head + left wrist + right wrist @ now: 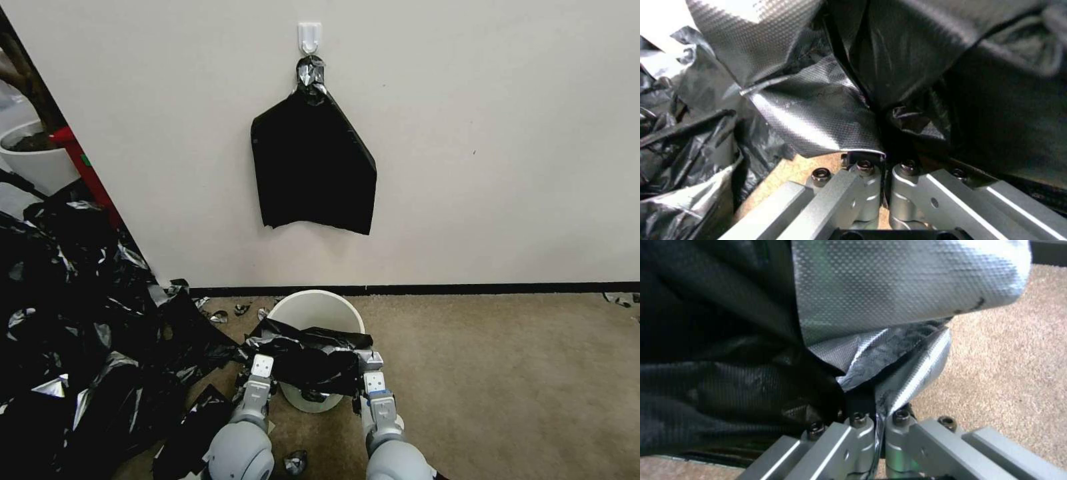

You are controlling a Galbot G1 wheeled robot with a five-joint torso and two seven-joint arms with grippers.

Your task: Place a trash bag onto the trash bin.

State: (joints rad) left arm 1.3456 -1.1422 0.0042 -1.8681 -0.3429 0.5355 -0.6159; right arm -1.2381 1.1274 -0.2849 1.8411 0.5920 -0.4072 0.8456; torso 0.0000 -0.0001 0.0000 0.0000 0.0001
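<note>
Tan carpet [500, 373] runs up to a white wall [467, 100], where a flat sheaf of bags [312, 167] hangs from a hook [309, 37]; the trash bin [315, 310] stands on the floor below it; the trash bag [307, 357] is stretched across the bin's near rim, between the two claws; the left gripper [261, 365] is clenched on the bag's left edge; the right gripper [373, 381] is clenched on its right edge; a heap of black bags [73, 320] lies left of the bin.
</note>
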